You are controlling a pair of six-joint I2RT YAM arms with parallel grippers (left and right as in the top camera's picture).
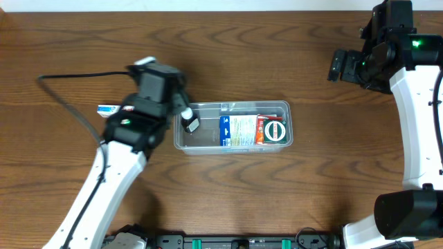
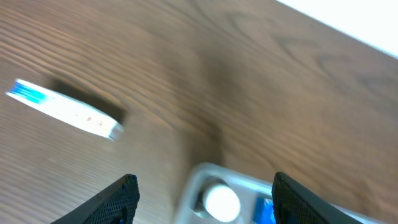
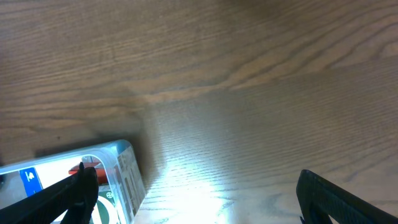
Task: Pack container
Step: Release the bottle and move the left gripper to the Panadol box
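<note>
Overhead: container (image 1: 239, 104) mid-table (image 1: 311, 187), long side running left-right. In the right half, blue-white packet (image 1: 239, 130) lying flat, touching red-green packet (image 1: 273, 130) at the right end. In the left half, only a small black bottle (image 1: 185, 114) with a white cap, directly under left gripper. Fingers lost against the black wrist housing; cannot tell from above whether the item is touched. Slim box (image 1: 107, 109), blue and white, on the table left of the container, partly hidden behind left arm (image 1: 104, 180). Black cable (image 1: 69, 79) looping further left. Right gripper (image 1: 346, 66) well apart at the far right corner, a dark mass, gap unreadable here.

Left wrist: blurred. Left gripper (image 2: 205, 186) spread wide, fingers (image 2: 121, 199) cut off by the bottom edge, nothing clamped. Container (image 2: 193, 180) corner showing between them, small white-capped bottle (image 2: 221, 202) inside it, clear of both fingers. Blue sliver beside it, too cropped to identify. Slim box (image 2: 65, 111) fully visible here, flat on bare wood, apart from the container.

Right wrist: right gripper (image 3: 196, 186) wide apart, fingers (image 3: 74, 196) in both lower corners, bare wood and the container's end between. Container (image 3: 124, 155) end at lower left, cut off by the frame; red and blue print visible through the wall, text unreadable. Glare patch on the wood at bottom centre.
</note>
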